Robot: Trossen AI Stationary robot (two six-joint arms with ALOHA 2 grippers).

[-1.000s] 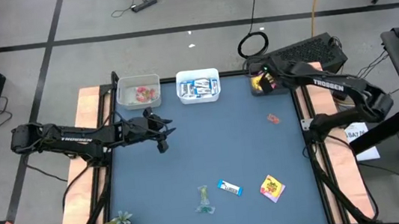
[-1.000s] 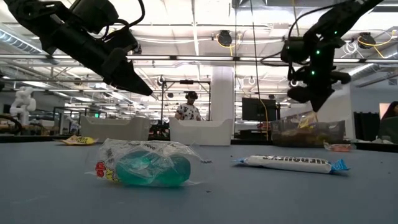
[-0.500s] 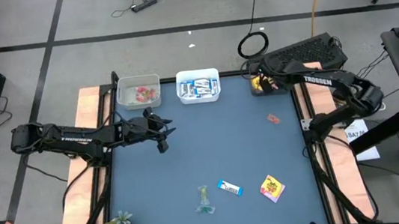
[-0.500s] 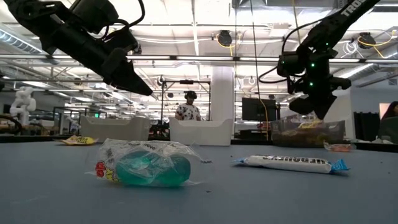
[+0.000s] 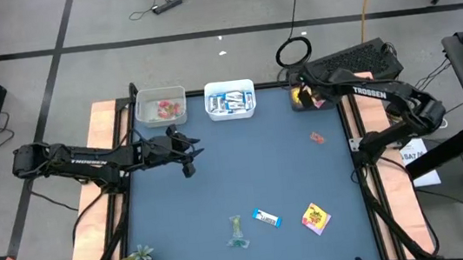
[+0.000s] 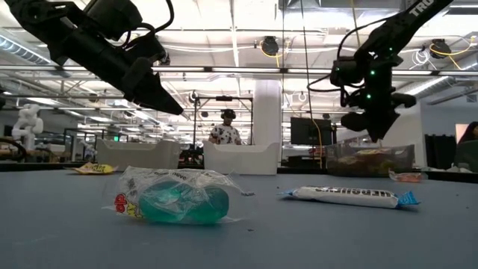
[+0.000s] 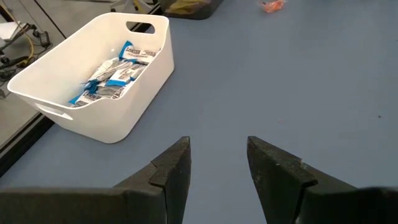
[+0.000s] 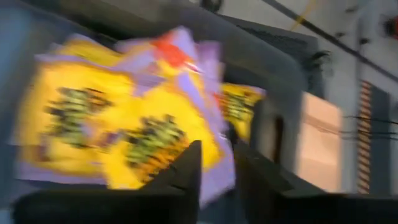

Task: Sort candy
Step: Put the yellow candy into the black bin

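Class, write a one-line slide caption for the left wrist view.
Open left gripper hovers over blue table beside white bin of blue-and-white candy bars.

The yellow packets [image 8: 118, 124] in the right wrist view are smeared — their print cannot be read. From above, the pieces in the clear bin [image 5: 161, 108] are too small to tell apart — only pink and red specks.

text: "TROSSEN" | on: right arm [image 5: 373, 93]; candy wrapper print illegible
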